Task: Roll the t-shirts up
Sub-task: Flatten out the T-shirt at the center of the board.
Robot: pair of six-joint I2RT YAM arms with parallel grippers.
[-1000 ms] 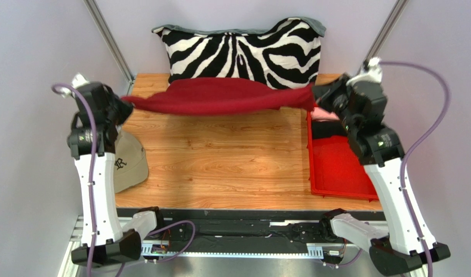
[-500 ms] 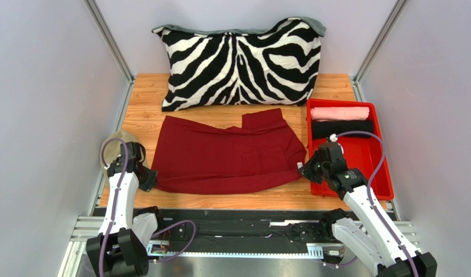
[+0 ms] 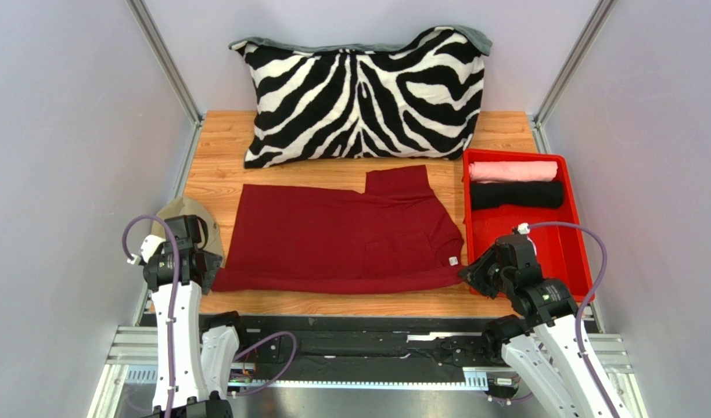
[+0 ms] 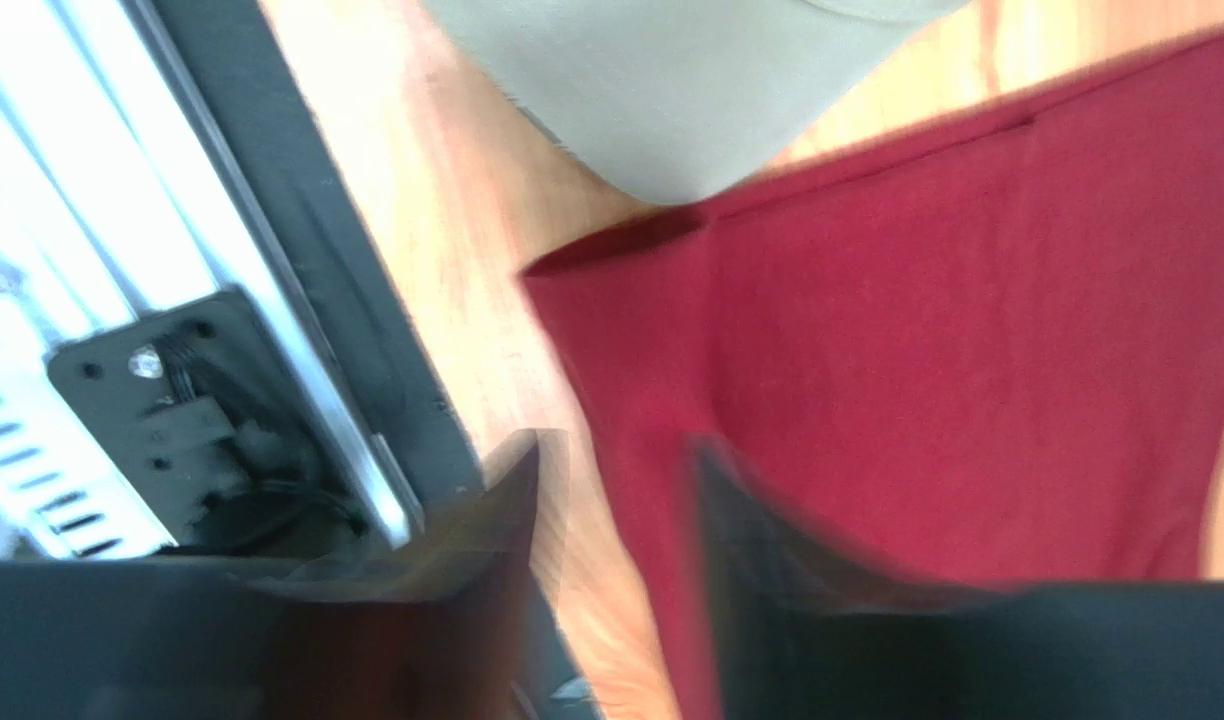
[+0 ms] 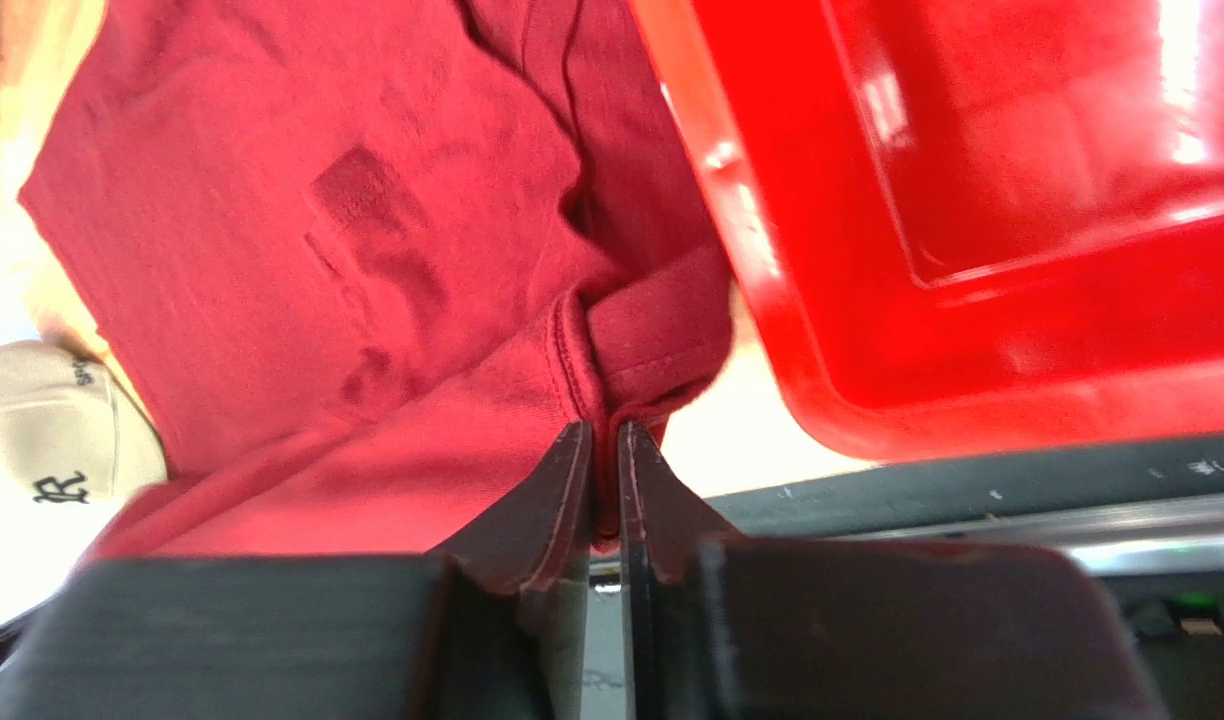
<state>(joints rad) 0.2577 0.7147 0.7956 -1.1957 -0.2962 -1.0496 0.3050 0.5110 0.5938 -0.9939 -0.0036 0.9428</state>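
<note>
The maroon t-shirt (image 3: 341, 239) lies spread flat on the wooden table, its collar toward the right. My left gripper (image 3: 202, 266) is at the shirt's near-left corner. In the blurred left wrist view its jaws (image 4: 615, 447) stand open, with the shirt's edge (image 4: 949, 300) loose between them. My right gripper (image 3: 468, 272) is at the near-right corner, next to the red tray (image 3: 555, 239). Its jaws (image 5: 605, 428) are pinched on a fold of the maroon cloth (image 5: 423, 195). A rolled pale pink shirt (image 3: 513, 171) and a rolled black shirt (image 3: 516, 195) lie at the far end of the tray.
A khaki cap (image 3: 174, 213) sits at the table's left edge, just beyond my left gripper. A zebra-striped pillow (image 3: 363, 91) leans against the back wall. The metal rail (image 3: 350, 335) runs along the near edge. Grey walls close in both sides.
The maroon shirt, held stretched in the air near the pillow, has been laid flat on the table. Both arms drew back to the near edge. My left jaws have opened off the cloth.
</note>
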